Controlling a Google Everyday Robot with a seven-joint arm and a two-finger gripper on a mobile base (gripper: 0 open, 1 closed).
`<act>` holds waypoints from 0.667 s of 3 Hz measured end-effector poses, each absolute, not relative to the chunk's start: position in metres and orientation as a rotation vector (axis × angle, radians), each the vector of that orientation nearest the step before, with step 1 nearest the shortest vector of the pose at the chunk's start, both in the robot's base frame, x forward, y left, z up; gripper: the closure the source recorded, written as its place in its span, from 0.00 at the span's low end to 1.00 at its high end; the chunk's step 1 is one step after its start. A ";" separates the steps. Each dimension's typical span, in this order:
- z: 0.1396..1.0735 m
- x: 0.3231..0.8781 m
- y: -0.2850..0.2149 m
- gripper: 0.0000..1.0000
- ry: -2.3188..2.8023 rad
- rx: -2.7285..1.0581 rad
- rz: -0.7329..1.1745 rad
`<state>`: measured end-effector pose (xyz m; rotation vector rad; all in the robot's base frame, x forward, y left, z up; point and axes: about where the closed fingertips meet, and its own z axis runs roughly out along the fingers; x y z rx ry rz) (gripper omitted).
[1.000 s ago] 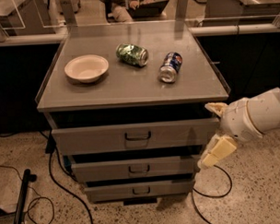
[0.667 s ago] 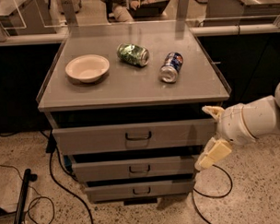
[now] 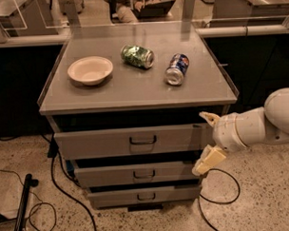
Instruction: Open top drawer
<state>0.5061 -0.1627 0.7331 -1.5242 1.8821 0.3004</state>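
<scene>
The top drawer (image 3: pixel 136 140) is the widest grey drawer of three, under the cabinet top, with a small dark loop handle (image 3: pixel 143 140) at its centre. Its front stands a little forward of the cabinet body. Two narrower drawers (image 3: pixel 137 174) sit below it. My gripper (image 3: pixel 205 141) comes in from the right, at the right end of the top drawer's front. Its two cream fingers are spread wide, one (image 3: pixel 209 118) up by the drawer's top corner, the other (image 3: pixel 209 160) below it. It holds nothing and is well right of the handle.
On the cabinet top (image 3: pixel 134 89) lie a white bowl (image 3: pixel 90 70), a green can (image 3: pixel 137 56) on its side and a blue can (image 3: pixel 176 68) on its side. Black cables (image 3: pixel 56 187) trail on the speckled floor at left and right. A dark counter runs behind.
My gripper and arm have moved left, closer to the right end of the top drawer. The drawers and the things on top have not moved.
</scene>
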 end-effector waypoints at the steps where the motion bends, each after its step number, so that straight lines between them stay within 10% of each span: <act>1: 0.729 0.507 -0.157 0.00 1.872 -1.545 0.309; 2: 0.717 0.514 -0.144 0.00 1.839 -1.571 0.361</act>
